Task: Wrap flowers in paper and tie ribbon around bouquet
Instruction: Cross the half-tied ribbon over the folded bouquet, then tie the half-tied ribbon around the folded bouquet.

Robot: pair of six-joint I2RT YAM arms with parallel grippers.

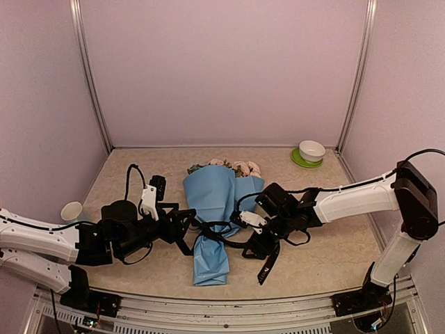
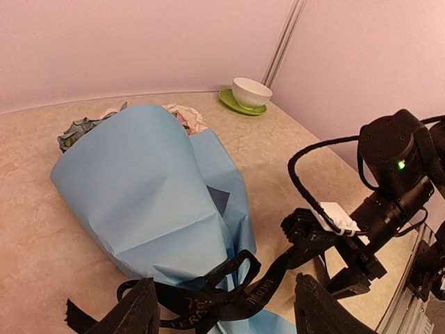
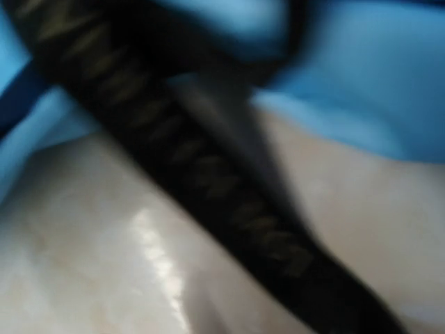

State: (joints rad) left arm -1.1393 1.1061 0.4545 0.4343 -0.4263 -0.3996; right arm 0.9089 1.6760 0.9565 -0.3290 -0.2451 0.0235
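Note:
The bouquet lies in mid-table, wrapped in light blue paper [image 1: 212, 198], with the flowers [image 1: 233, 167] poking out of its far, wide end. The black ribbon [image 1: 217, 229] circles the narrow waist, and one tail [image 1: 268, 263] lies toward the near edge. My left gripper [image 1: 186, 229] is at the waist's left side. In the left wrist view it [image 2: 229, 309] stands open, with the loosely looped ribbon [image 2: 229, 285] between its fingers. My right gripper [image 1: 252, 236] is at the waist's right. Its jaws [image 2: 327, 254] look apart, and the ribbon leads up to them. The right wrist view is blurred: ribbon [image 3: 229, 188] over table, paper [image 3: 361, 90] behind.
A white cup on a green saucer [image 1: 311, 152] stands at the back right corner. A small white cup [image 1: 71, 210] sits at the left edge beside my left arm. Pale walls and metal posts close in the table on three sides.

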